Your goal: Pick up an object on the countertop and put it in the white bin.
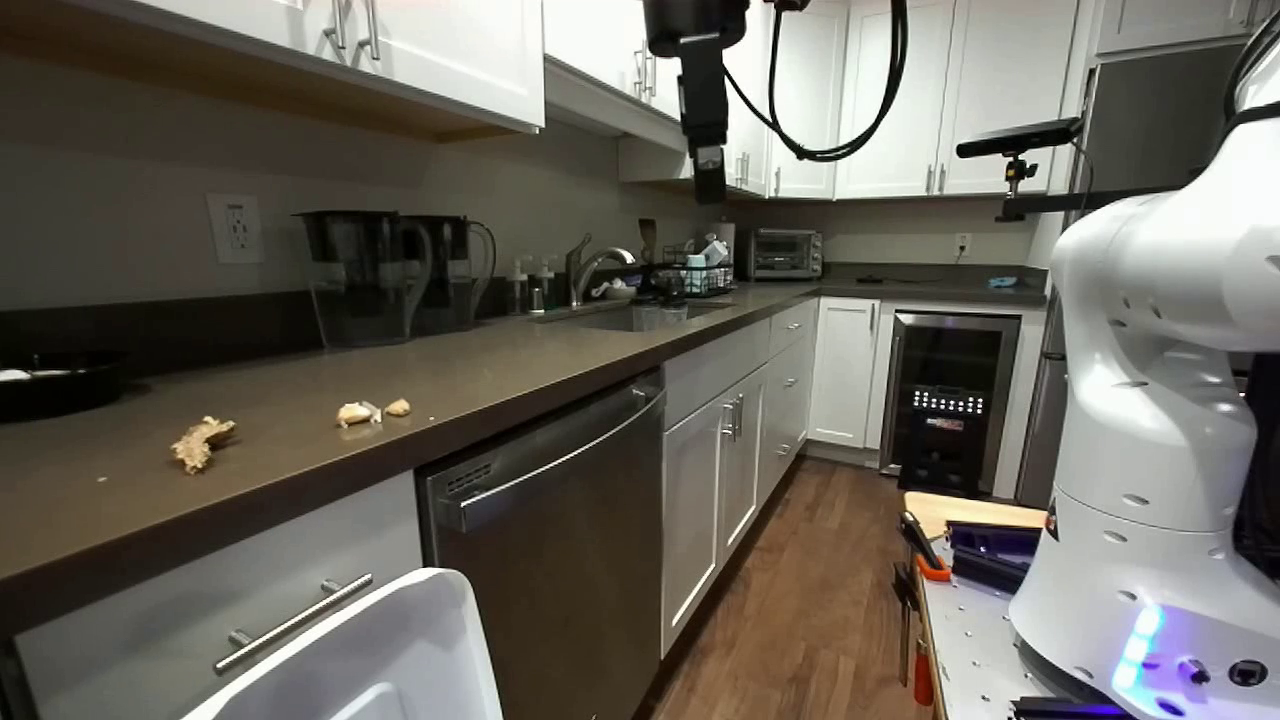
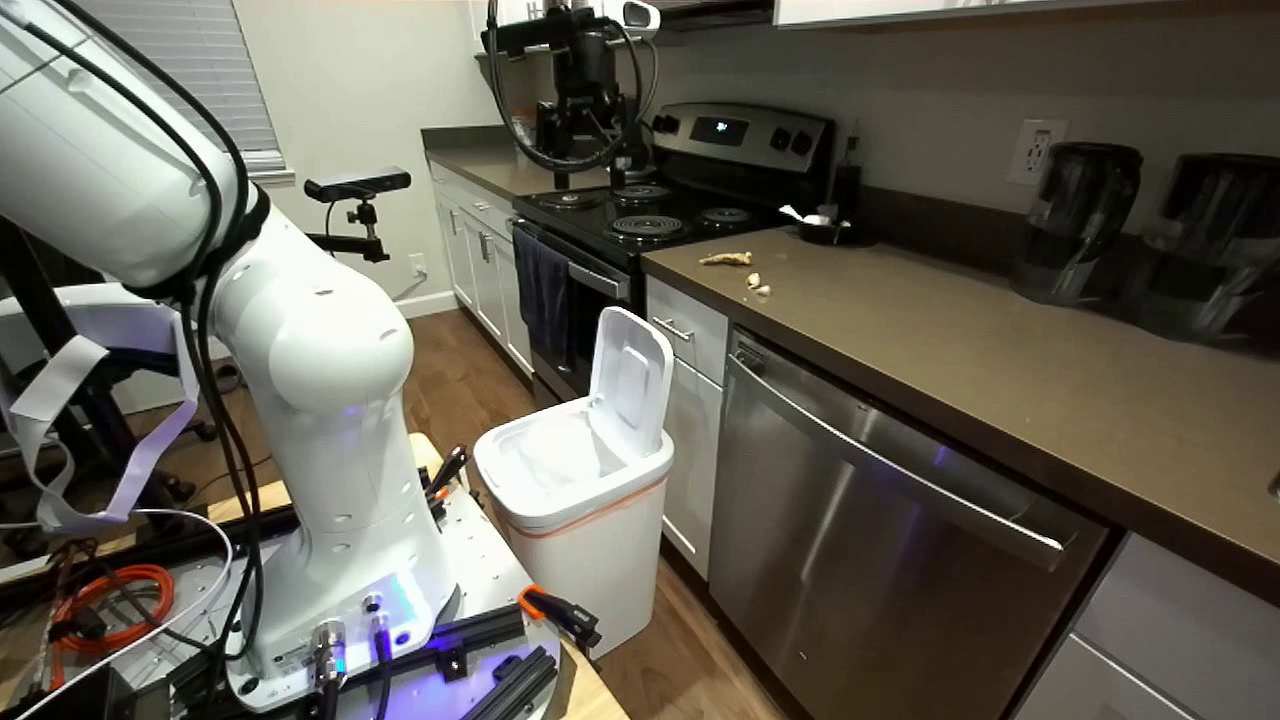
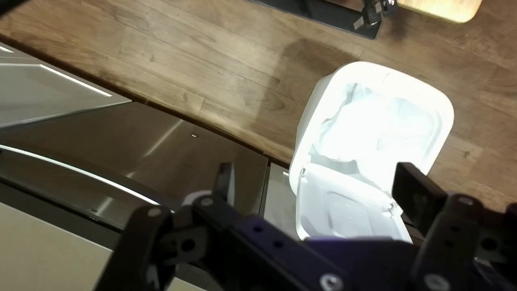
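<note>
The white bin (image 2: 585,580) stands on the floor beside the cabinets with its lid raised; a white liner is inside. In the wrist view the bin (image 3: 442,115) lies below my gripper (image 3: 319,188). An exterior view shows only its raised lid (image 1: 400,640). My gripper (image 2: 590,180) is open and empty, high up; it also shows edge-on in an exterior view (image 1: 710,180). On the countertop (image 1: 290,390) lie a knobbly tan root-like piece (image 1: 203,443), a pale chunk (image 1: 356,413) and a smaller piece (image 1: 398,407). The root-like piece (image 2: 727,259) and chunk (image 2: 753,281) also show near the stove.
Two dark pitchers (image 1: 355,280) stand against the wall. A black dish (image 2: 825,232) sits beside the stove (image 2: 650,225). Upper cabinets (image 1: 450,60) overhang the counter. The dishwasher (image 2: 850,500) is below it. The robot's table (image 2: 490,560) stands beside the bin.
</note>
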Controlling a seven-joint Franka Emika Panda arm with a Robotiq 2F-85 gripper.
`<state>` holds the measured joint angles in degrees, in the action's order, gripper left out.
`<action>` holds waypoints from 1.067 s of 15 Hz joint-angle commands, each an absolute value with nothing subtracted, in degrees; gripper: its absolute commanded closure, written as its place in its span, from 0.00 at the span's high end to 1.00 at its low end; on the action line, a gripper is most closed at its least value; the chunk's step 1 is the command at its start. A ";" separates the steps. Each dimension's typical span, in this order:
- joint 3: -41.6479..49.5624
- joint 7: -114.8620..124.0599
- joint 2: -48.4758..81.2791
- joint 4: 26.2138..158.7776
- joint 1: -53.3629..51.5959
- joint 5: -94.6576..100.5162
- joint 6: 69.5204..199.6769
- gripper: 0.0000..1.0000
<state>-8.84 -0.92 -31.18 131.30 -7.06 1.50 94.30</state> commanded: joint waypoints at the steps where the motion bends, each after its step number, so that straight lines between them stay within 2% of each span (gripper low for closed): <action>1: -8.25 -0.56 -30.04 133.36 -7.72 0.65 97.85 1.00; 7: -8.62 -0.59 -21.51 134.39 -8.50 -1.96 111.99 1.00; 16: -7.18 -1.77 4.25 115.49 -7.58 -1.06 120.88 1.00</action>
<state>-7.56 -0.87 -4.83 123.79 -8.22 -0.84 119.08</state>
